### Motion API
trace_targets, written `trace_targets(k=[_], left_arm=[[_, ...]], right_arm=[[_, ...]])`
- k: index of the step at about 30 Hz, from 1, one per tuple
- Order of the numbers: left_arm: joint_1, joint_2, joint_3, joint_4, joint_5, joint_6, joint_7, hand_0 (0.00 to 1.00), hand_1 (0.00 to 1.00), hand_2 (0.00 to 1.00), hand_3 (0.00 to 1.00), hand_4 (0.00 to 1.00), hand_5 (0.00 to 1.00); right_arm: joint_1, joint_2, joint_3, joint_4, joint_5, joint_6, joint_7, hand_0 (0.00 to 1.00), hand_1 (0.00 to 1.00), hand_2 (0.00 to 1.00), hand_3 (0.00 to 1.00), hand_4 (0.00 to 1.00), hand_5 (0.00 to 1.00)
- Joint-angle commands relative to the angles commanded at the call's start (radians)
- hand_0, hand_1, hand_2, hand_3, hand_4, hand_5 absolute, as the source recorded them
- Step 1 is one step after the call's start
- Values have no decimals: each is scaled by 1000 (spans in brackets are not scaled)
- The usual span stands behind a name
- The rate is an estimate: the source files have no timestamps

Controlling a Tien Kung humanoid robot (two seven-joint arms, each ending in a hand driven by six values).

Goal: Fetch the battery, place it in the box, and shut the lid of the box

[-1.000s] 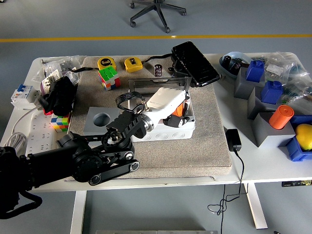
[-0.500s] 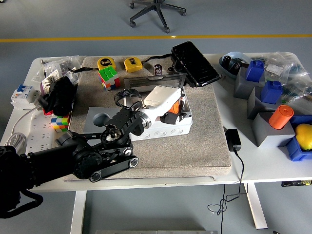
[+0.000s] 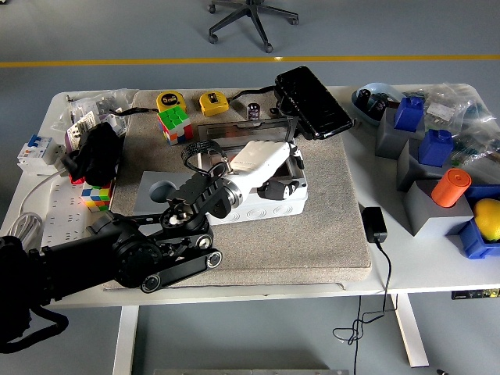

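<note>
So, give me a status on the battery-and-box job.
Done: nothing confirmed; no battery is plainly visible in the box. In hand: the left hand reaches into the open box, its contents hidden. Left: closing the lid, which stands open at the back.

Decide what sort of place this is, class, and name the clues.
Probably a robotics lab or workshop: a white table cluttered with tape measures, puzzle cubes and a power strip, and an office chair on bare floor.

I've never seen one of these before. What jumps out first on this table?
The big black left arm sweeps in from the lower left, its white left hand reaching into the open white box mid-table on the grey mat. Bright colours follow: Rubik's cubes far left, an orange cylinder among blue and grey blocks right.
</note>
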Motion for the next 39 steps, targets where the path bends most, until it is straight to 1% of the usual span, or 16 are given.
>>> trace_targets(k=[4, 8, 9, 12, 14, 15, 16, 20, 21, 23, 24, 26, 27, 31, 35, 39], left_arm=[[11, 8, -30, -26, -15, 2, -18, 552, 713, 711, 769, 998, 135], [34, 24, -77, -80, -37, 5, -41, 552, 713, 711, 769, 998, 135], [41, 32, -91, -98, -44, 6, -47, 506, 683, 692, 741, 998, 156], [64, 52, -122, -145, -60, 5, -54, 506, 683, 692, 741, 998, 156], [84, 72, -144, -180, -78, 7, -63, 506, 683, 692, 741, 998, 156], [95, 81, -156, -195, -83, 7, -66, 455, 644, 620, 625, 998, 239], [105, 90, -167, -208, -89, 9, -69, 455, 644, 620, 625, 998, 239], [177, 149, -244, -277, -101, 23, -83, 455, 644, 620, 625, 998, 239], [194, 163, -261, -289, -95, 22, -80, 426, 607, 574, 571, 925, 279], [221, 187, -286, -306, -85, 20, -72, 426, 607, 574, 571, 925, 279], [237, 205, -300, -317, -78, 17, -64, 426, 607, 574, 571, 925, 279], [266, 239, -319, -335, -72, 11, -53, 426, 607, 574, 571, 925, 279], [280, 257, -328, -347, -69, 8, -49, 446, 602, 564, 572, 920, 290], [315, 299, -345, -383, -69, 5, -44, 446, 602, 564, 572, 920, 290], [332, 316, -351, -400, -68, -2, -34, 437, 588, 549, 567, 914, 292], [328, 313, -339, -401, -77, -13, -26, 427, 580, 542, 565, 911, 294]], right_arm=[[-2, 1, 4, 1, -2, 0, 1, 605, 629, 590, 559, 899, 459], [-5, 1, 7, 1, -3, 1, 0, 605, 629, 590, 559, 899, 459], [-5, 1, 8, 1, -3, 1, 0, 605, 629, 591, 559, 899, 459], [-6, 2, 12, 1, -4, 1, 0, 605, 629, 591, 559, 899, 459], [-7, 2, 15, 1, -5, 2, 0, 605, 629, 591, 559, 899, 459], [-8, 2, 16, 1, -6, 2, 0, 604, 629, 590, 559, 899, 458], [-8, 2, 17, 1, -6, 2, 0, 604, 629, 590, 559, 899, 458], [-11, 2, 25, 2, -9, 2, 1, 604, 629, 590, 559, 899, 458], [-12, 2, 26, 2, -9, 2, 1, 606, 628, 592, 559, 900, 459], [-14, 3, 26, 1, -9, 3, 0, 606, 628, 592, 559, 900, 459], [-15, 3, 26, 0, -8, 3, 0, 606, 628, 592, 559, 900, 459], [-17, 3, 29, 0, -9, 4, 1, 606, 628, 592, 559, 900, 459], [-18, 3, 31, 1, -11, 3, 1, 607, 629, 591, 559, 901, 460], [-17, 3, 32, 1, -12, 3, 1, 607, 629, 591, 559, 901, 460], [-14, 2, 34, 3, -14, 2, 2, 605, 629, 591, 560, 902, 459], [-14, 2, 30, 2, -12, 3, 1, 605, 629, 592, 560, 902, 460]])
